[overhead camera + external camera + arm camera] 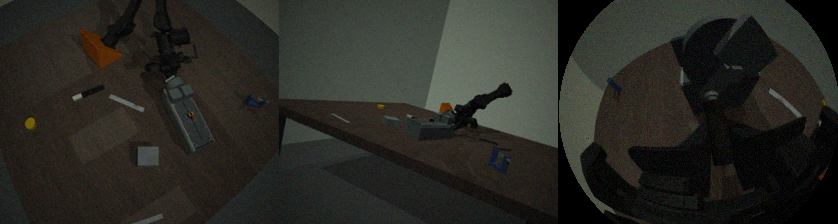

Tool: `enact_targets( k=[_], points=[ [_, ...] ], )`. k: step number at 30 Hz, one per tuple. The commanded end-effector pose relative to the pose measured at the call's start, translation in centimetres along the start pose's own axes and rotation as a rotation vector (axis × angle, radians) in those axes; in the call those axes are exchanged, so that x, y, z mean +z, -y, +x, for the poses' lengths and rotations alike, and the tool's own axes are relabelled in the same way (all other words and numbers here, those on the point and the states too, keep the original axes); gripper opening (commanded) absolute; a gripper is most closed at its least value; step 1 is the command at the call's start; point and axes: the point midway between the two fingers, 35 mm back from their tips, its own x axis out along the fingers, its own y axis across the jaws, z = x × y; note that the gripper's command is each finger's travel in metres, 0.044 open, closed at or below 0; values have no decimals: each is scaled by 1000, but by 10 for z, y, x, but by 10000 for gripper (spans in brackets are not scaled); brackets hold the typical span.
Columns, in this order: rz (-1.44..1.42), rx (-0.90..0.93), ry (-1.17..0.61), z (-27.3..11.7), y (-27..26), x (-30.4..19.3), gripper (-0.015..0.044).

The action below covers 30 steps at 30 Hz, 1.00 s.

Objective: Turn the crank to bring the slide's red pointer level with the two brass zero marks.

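The grey machine stands on the table, its long slotted top facing up. The red pointer is at mid-slot, with small yellow-brass marks right beside it; in this dim view I cannot tell whether they are exactly level. My gripper is at the machine's arm-side end and is shut on the dark crank handle, which stands between the two fingers in the wrist view. The fingertips and the handle are too dark to separate in the top and exterior views. A pale hub shows at the handle's far end.
An orange wedge lies near the arm. A grey block, a white strip, a black-and-white bar and a yellow cylinder lie on one side, a blue bracket on the other.
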Motion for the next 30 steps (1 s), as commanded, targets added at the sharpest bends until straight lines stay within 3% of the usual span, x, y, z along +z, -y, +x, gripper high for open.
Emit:
enact_targets(
  k=[1,30],
  points=[
    [-5,20,7,-4,-7,4,0],
    [-5,20,7,-19,-13,18,0]
  ],
)
